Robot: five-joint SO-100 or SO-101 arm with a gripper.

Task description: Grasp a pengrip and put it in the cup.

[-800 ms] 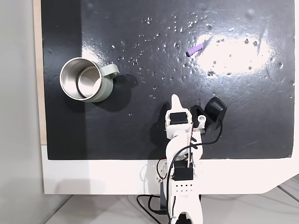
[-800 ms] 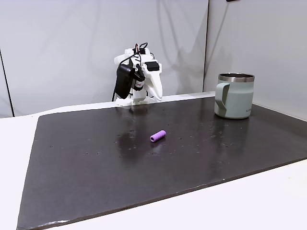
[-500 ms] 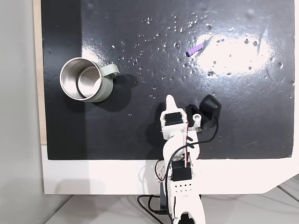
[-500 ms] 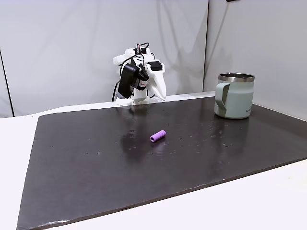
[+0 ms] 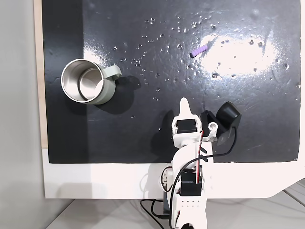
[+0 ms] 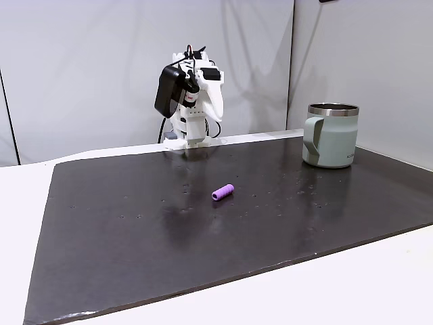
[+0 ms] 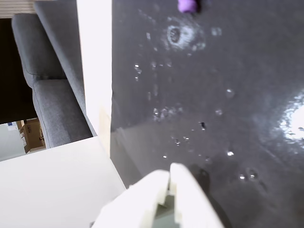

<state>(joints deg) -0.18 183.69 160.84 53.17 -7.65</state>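
The purple ribbed pengrip (image 5: 198, 50) lies on the black mat, right of centre in the top-down fixed view, and mid-mat as pengrip (image 6: 222, 192) in the side fixed view. Its end, pengrip (image 7: 186, 4), peeks in at the wrist view's top edge. The grey-green steel cup (image 5: 86, 82) stands upright at the left, handle pointing right; from the side the cup (image 6: 331, 135) is at the far right. My white gripper (image 5: 183, 103) is shut with nothing in it, well short of the pengrip. The gripper (image 7: 170, 168) shows its fingers pressed together. The gripper (image 6: 215, 119) hangs folded at the mat's back.
The black mat (image 5: 143, 143) covers a white table (image 5: 95, 181). A black wrist camera (image 5: 227, 116) sticks out to the right of the arm. The wrist view catches the table's white edge (image 7: 95, 71) and a grey couch (image 7: 52, 109) beyond it.
The arm has swung to the right in the top-down view and lifted; from the side, its black camera has moved up and left. Pengrip and cup have stayed put.
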